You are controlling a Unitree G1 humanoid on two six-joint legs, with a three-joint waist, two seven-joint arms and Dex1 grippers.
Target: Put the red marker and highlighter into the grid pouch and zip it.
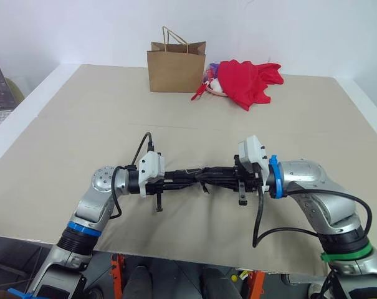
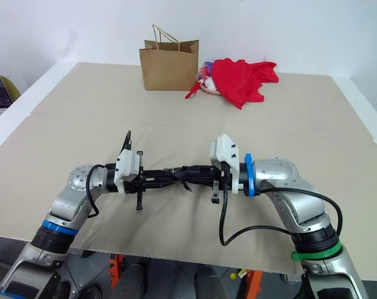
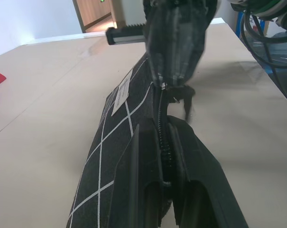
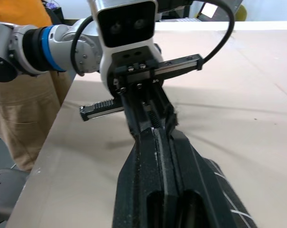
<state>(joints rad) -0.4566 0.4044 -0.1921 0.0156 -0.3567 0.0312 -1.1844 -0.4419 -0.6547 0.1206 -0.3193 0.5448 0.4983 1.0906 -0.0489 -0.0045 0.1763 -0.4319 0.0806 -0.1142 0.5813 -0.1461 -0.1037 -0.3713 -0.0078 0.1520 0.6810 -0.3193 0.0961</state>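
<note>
Wide beige table, cloth-covered, fills the scene. At its far edge: an upright brown paper bag with twisted handles; just beside it, toward the robot's right, a crumpled bright red cloth.

Near the front edge, the flat black fabric grid pouch with white lines hangs from the two grippers, off the table surface (small white label visible on one face in the left wrist view).

Left gripper: black fingers closed tight on one end of the pouch, zipper line running between them.

Right gripper: fingers pinched together close to the left gripper's fingertips, along the same zipper seam.

Marker and highlighter: cannot tell.

A person in tan trousers stands beside the table.
</note>
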